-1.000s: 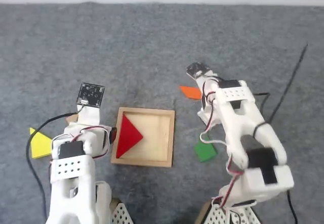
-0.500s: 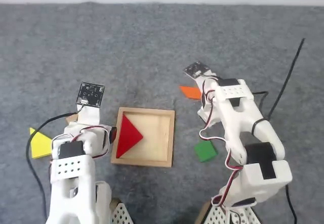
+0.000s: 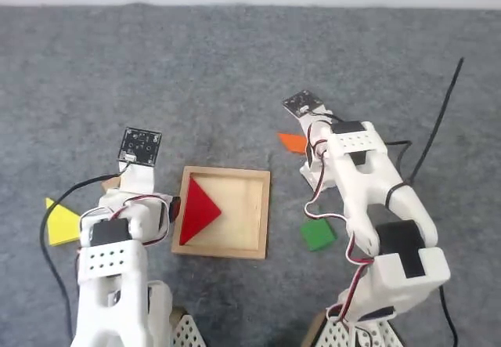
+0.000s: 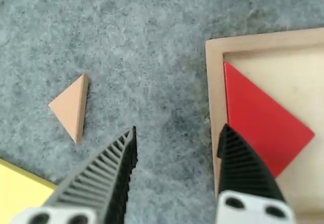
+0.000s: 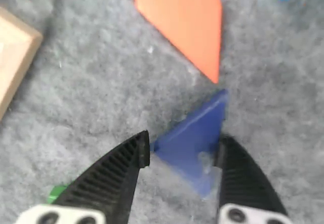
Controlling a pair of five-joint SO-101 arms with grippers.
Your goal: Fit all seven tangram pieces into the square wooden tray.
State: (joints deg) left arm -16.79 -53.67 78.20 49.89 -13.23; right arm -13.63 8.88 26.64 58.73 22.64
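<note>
Over the blue triangle (image 5: 195, 143), right gripper (image 5: 183, 147) edged left

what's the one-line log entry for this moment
left jaws open between tan triangle and tray | right jaws open around blue triangle | red triangle in tray | orange piece, green piece, yellow piece outside

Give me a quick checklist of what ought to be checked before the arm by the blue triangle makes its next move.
1. Right tool open: ok, jaws spread wide.
2. Blue triangle between its fingers: ok, one finger on each side of it.
3. Orange piece clear of the blue triangle: cannot tell; their corners lie very close together.
4. Room in the tray: ok, it holds just the red triangle along one side.
5. Left tool empty: ok, open above the felt beside the tray.
</note>
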